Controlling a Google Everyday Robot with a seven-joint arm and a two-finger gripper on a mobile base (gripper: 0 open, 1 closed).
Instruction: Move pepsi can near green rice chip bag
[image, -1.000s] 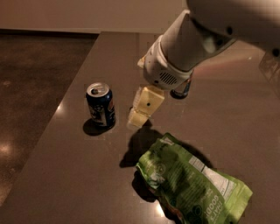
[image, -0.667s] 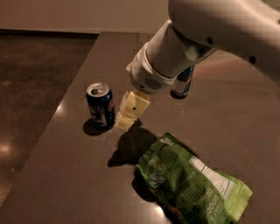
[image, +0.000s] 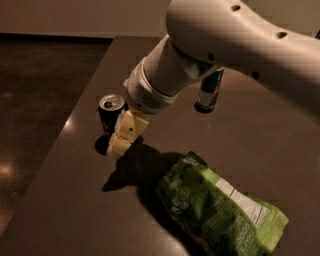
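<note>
The pepsi can (image: 110, 116), short and dark blue with a silver top, stands upright on the dark table (image: 70, 205) at the left. My gripper (image: 123, 137), cream-coloured, is low over the table right beside the can, at its right front side, and overlaps the can's lower right edge. The green rice chip bag (image: 220, 210) lies flat at the lower right, well apart from the can. My white arm (image: 210, 45) reaches down from the upper right.
A taller, slimmer blue-and-silver can (image: 210, 90) stands behind my arm at the back, partly hidden. The table's left edge (image: 65, 125) runs close to the pepsi can, with dark floor (image: 35, 90) beyond it.
My arm and gripper have moved left and down toward the pepsi can, from about a can's width away to right against it. The can and the bag have not moved.
</note>
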